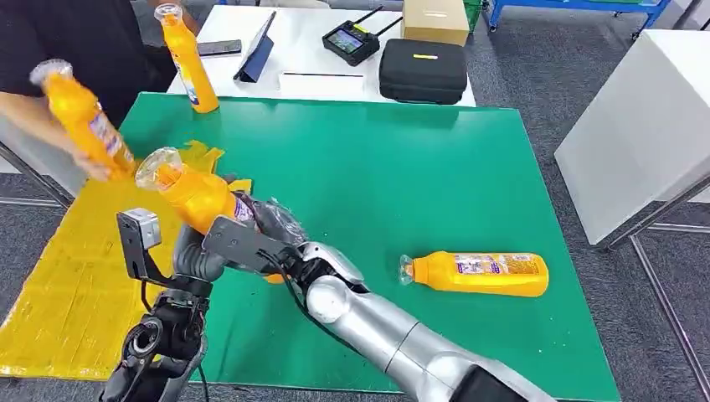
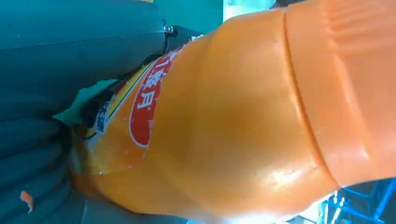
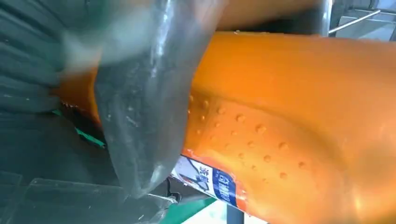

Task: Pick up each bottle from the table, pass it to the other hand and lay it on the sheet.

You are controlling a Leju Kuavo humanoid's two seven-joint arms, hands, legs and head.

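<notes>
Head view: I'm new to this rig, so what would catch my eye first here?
An orange bottle held up between both robot hands, left hand and right hand, over the green table beside the yellow sheet. A person's hand lifts another orange bottle at the left; a third lies on its side at the right.

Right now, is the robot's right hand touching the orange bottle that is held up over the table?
Touching. In the right wrist view the thick grey thumb of the right hand lies pressed across the orange bottle, with no gap between them.
</notes>
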